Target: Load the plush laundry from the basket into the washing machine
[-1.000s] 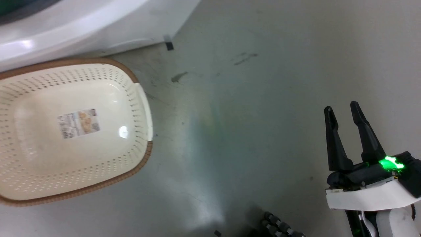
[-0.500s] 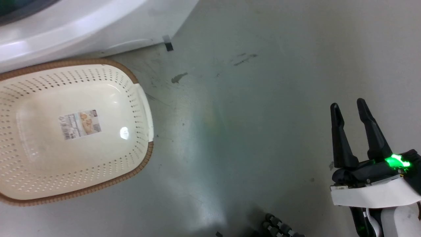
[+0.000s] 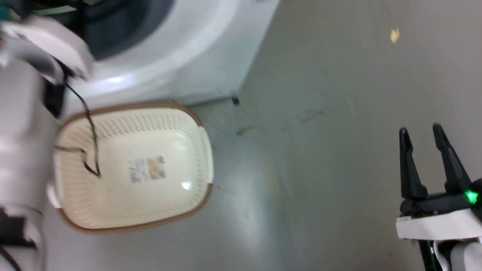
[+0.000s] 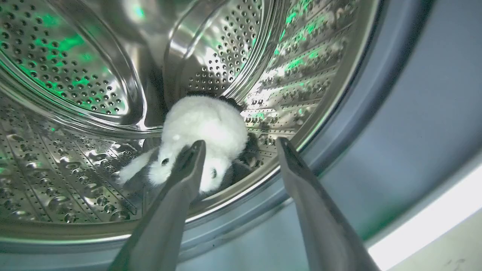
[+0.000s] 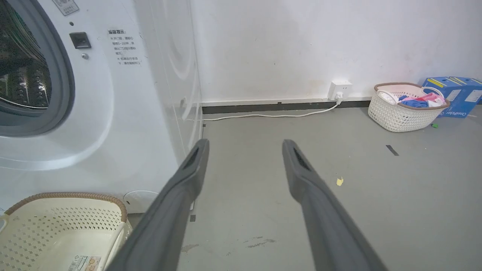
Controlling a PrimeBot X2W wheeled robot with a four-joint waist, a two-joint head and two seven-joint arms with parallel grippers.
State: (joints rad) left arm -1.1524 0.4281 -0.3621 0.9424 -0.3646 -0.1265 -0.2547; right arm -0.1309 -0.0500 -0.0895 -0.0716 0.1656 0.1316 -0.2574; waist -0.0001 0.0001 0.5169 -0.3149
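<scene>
The white panda plush (image 4: 203,128) lies on the steel drum (image 4: 67,82) floor inside the washing machine (image 3: 180,64). My left gripper (image 4: 241,145) is open at the drum's mouth, its fingers apart and just short of the toy, holding nothing. The cream basket (image 3: 196,150) with its brown rim sits on the floor in front of the washer, with only a label on its bottom; it also shows as the basket (image 5: 56,222) at the lower left of the right wrist view. My right gripper (image 3: 420,131) hovers open over the floor far to the right.
My pale left forearm (image 3: 22,131) and a dark cable (image 3: 90,131) cross the basket's left side. A second white basket of clothes (image 5: 408,107) and blue boxes (image 5: 455,92) stand by the far wall, near a wall socket (image 5: 339,89) with a white cord.
The head camera has tilted up and turned, bringing the washer's opening and my left forearm into the picture. The basket has only shifted with the camera. The right gripper stays open.
</scene>
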